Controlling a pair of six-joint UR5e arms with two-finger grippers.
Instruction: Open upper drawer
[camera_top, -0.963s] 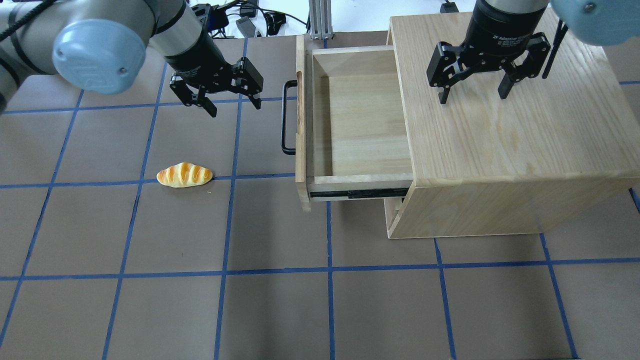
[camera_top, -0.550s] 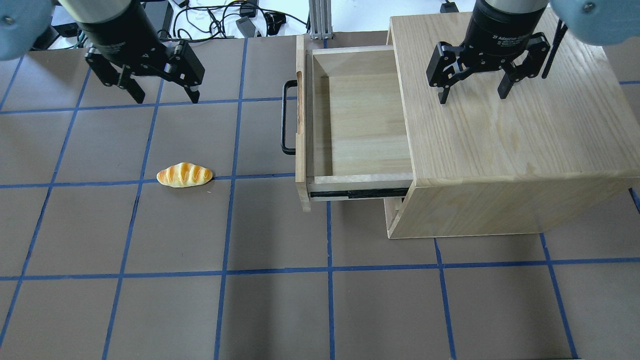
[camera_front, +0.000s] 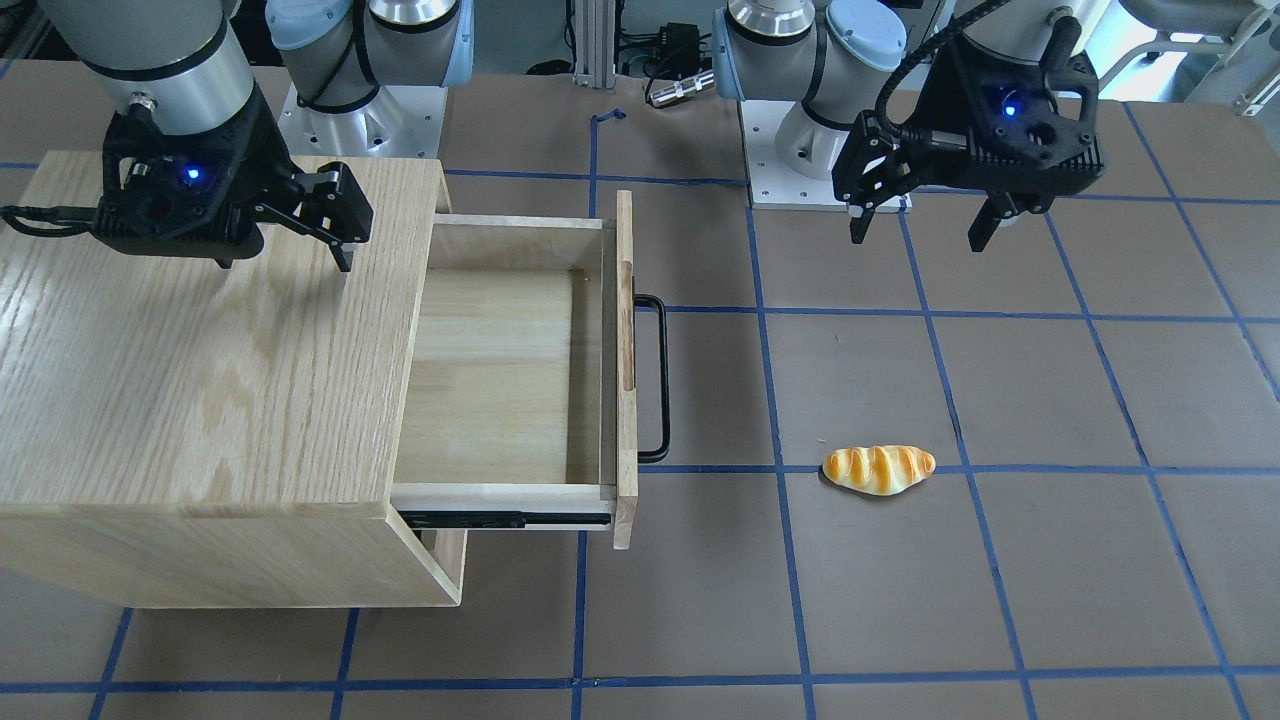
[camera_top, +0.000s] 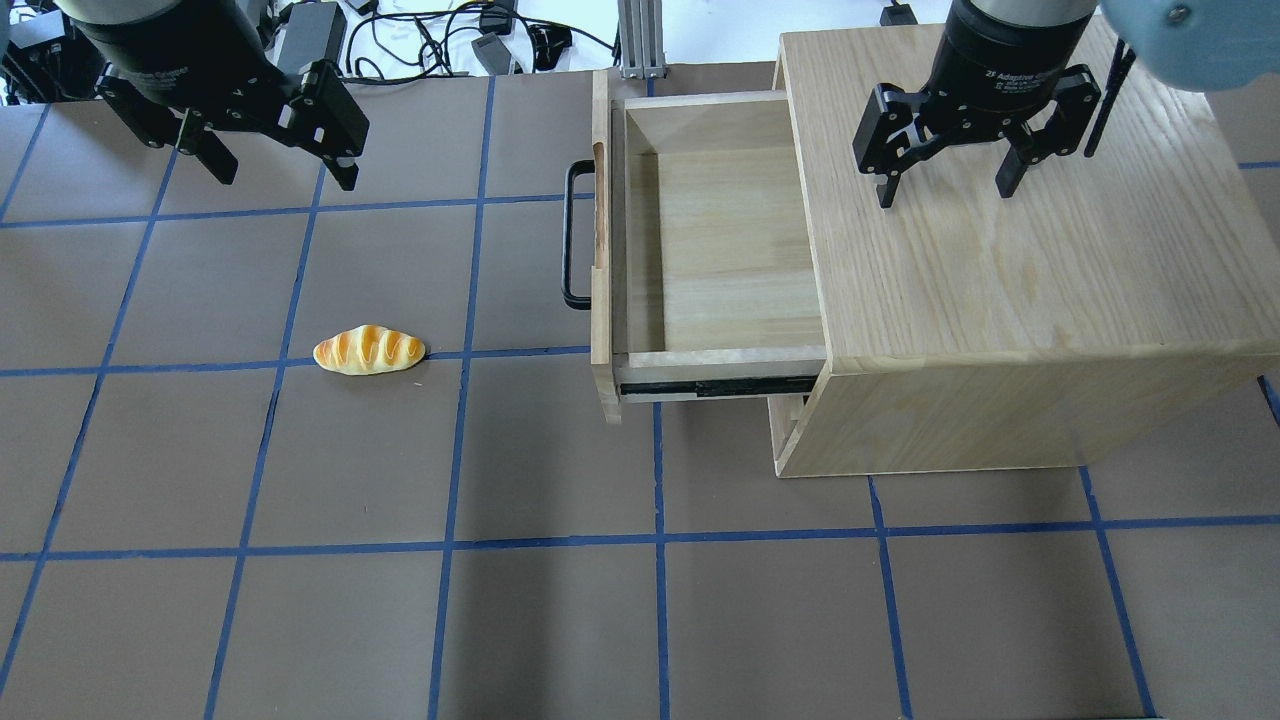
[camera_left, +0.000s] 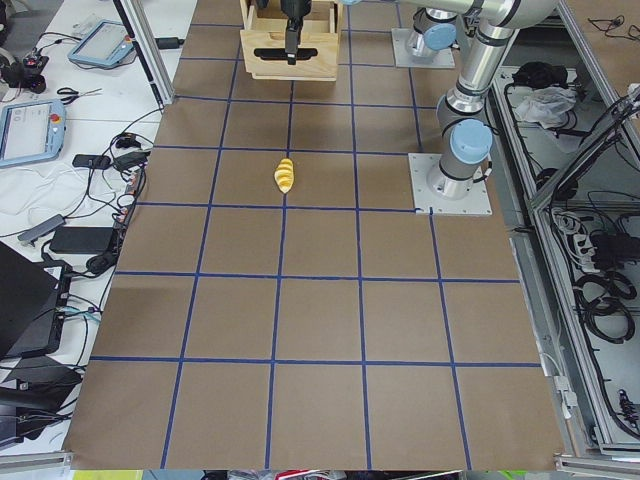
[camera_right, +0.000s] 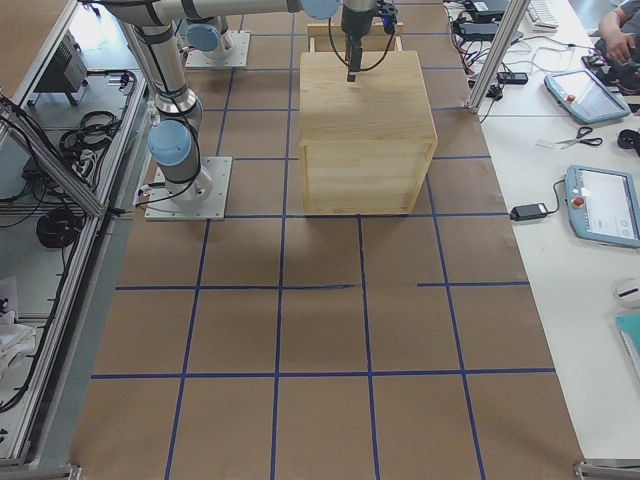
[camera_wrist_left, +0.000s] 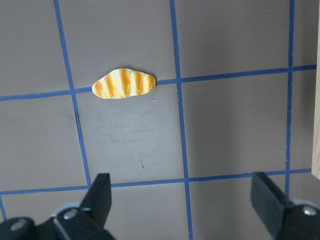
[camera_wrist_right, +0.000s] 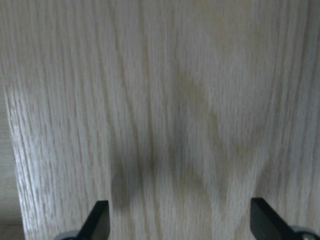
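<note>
The upper drawer (camera_top: 720, 240) of pale wood stands pulled far out of the oak cabinet (camera_top: 1020, 280), its inside bare. Its black bar handle (camera_top: 568, 235) faces the table's left half. In the front view the drawer (camera_front: 500, 370) and its handle (camera_front: 660, 380) show the same. My left gripper (camera_top: 285, 178) is open and empty above the mat at the back left, well away from the handle; it also shows in the front view (camera_front: 918, 238). My right gripper (camera_top: 945, 195) is open and empty just above the cabinet top, also in the front view (camera_front: 285, 262).
A toy bread loaf (camera_top: 369, 350) lies on the brown mat left of the drawer, on a blue tape line; the left wrist view shows the loaf (camera_wrist_left: 124, 84) ahead of the open fingers (camera_wrist_left: 100, 195). Cables and power bricks (camera_top: 480, 40) lie beyond the mat's back edge.
My left gripper has moved left and back, away from the drawer handle, staying open. The drawer, the loaf and my right gripper have not moved.
</note>
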